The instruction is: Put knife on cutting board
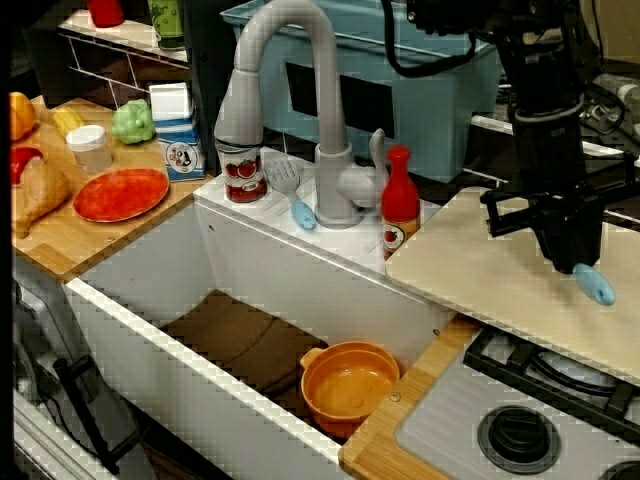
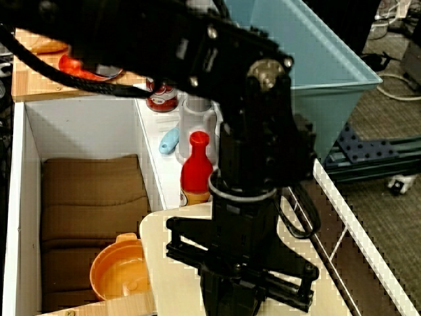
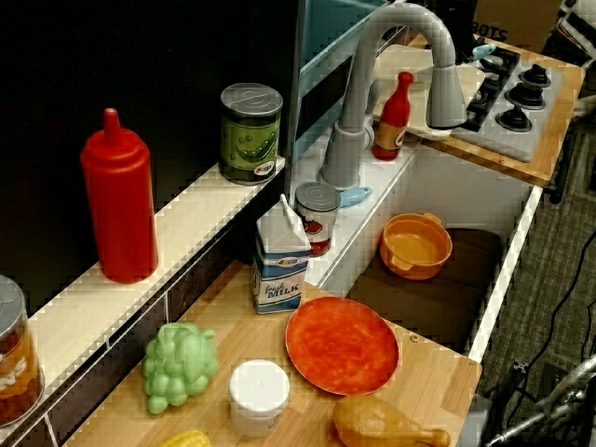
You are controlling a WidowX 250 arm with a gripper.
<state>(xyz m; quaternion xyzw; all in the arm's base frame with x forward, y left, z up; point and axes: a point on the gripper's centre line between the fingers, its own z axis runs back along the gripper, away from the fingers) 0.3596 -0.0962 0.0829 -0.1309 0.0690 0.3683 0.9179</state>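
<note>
One orange pot (image 1: 350,388) sits down in the white sink (image 1: 150,262), and nothing is in it. Next to the sink lies the cutting board (image 1: 480,275), big, flat and pale. Over the board, the black hand (image 1: 572,258) pinches the knife (image 1: 594,284). Only its round light-blue handle shows, poking down and away from the sink. Its blade is hidden inside the hand.

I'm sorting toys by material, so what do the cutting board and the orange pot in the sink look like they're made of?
The cutting board looks like pale wood or a wood-look laminate with a matte finish: cream, with faint grain. The orange pot looks like molded plastic: uniform colour, soft sheen, thick rounded rim. Neither can be confirmed by look alone.
</note>
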